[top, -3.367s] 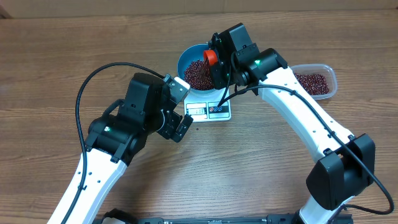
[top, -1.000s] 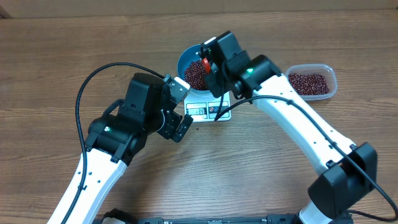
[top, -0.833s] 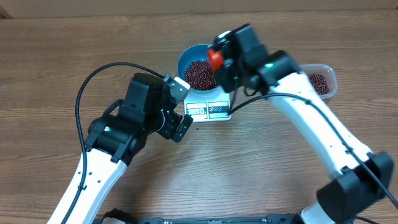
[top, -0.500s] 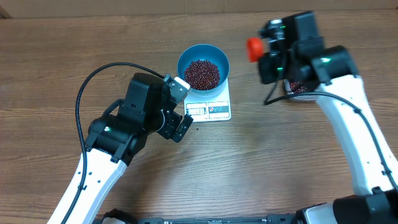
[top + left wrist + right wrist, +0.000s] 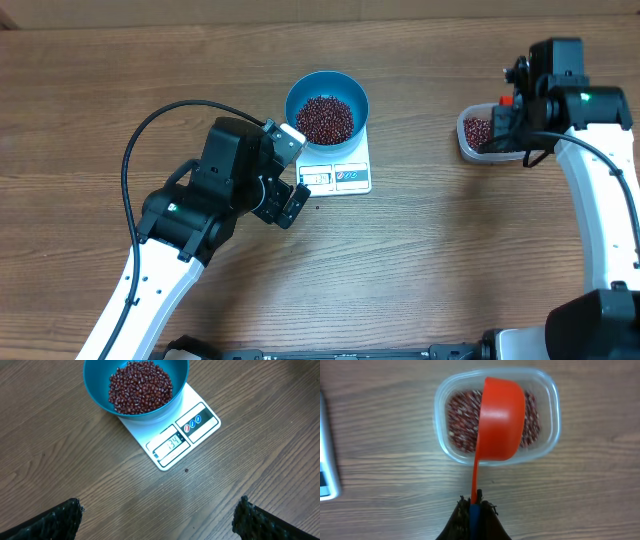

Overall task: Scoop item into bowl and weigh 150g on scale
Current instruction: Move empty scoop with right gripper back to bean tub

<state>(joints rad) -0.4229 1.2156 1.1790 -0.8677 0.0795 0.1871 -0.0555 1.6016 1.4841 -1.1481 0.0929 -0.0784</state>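
As left hand (image 5: 160, 521) hovers, scale's (image 5: 201, 419) near.

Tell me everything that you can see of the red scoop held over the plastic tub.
The scoop looks like smooth orange-red plastic: a rounded oblong cup on a thin straight handle. The right gripper is shut on the end of the handle. The cup hangs over the clear tub of red-brown beans and hides its middle part in the wrist view. The face that shows carries no beans. Whether the cup touches the beans below cannot be told.
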